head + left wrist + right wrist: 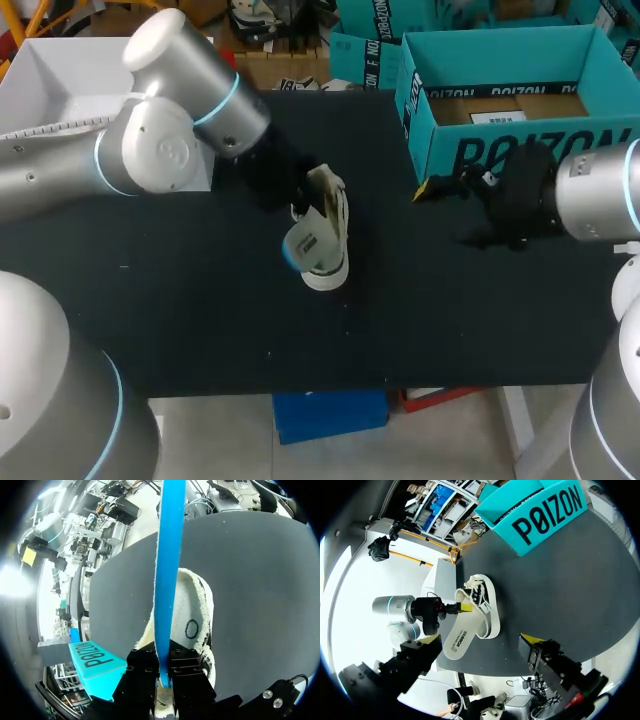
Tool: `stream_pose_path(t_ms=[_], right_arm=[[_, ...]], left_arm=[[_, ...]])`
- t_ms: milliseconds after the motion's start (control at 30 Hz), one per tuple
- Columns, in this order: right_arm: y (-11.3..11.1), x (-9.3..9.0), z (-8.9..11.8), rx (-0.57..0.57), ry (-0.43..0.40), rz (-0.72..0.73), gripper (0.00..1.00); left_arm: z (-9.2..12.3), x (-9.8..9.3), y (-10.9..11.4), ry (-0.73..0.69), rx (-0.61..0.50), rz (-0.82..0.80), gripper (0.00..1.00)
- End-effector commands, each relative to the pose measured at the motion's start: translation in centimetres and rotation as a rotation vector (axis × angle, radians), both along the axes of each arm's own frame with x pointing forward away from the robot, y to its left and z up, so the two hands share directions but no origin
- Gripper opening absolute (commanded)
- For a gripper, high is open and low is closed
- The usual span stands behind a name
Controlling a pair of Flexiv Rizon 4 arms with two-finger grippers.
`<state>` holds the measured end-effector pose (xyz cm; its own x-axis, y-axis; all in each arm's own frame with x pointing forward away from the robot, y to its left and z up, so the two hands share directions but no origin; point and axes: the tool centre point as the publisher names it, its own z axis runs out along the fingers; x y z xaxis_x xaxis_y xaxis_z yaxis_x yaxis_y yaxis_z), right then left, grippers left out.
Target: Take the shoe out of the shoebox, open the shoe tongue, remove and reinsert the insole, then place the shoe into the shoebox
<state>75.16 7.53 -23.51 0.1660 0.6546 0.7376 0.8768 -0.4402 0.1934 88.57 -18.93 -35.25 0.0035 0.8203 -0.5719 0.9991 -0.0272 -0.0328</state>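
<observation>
The shoe [328, 272] is lying near the middle of the tabletop [180, 300], well apart from the shoebox [500, 150], which is sitting open at the far right corner. The left gripper [303, 190] is coming in from the left edge and hovering just over the shoe's far end. Its fingers [142, 675] are pinching the insole [304, 243] by one end.

In the left wrist view the insole is showing edge-on, as a blue strip running straight out from between those fingers. The white shoe's opening is lying directly under it. In the right wrist view the insole is slanting alongside the shoe with its pale printed face showing. I cannot tell whether any part of it is sitting inside the shoe.

The right gripper [430, 188] is hanging over the tabletop toward the right edge, just in front of the shoebox's front wall. It is pointing toward the shoe, its fingers [532, 640] are standing spread wide, and it is touching nothing.
</observation>
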Motion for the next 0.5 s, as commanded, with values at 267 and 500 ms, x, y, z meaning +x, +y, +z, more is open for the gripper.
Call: stream_pose_path(t_ms=[267,500], right_arm=[[0.2,0.03,-0.02,-0.004,0.001,-0.003,1.0],[0.2,0.03,-0.02,-0.004,0.001,-0.003,1.0]], left_arm=[[0.24,0.89,-0.95,0.009,-0.002,-0.022,0.0],[-0.4,0.29,-0.19,0.017,0.006,-0.01,0.0]])
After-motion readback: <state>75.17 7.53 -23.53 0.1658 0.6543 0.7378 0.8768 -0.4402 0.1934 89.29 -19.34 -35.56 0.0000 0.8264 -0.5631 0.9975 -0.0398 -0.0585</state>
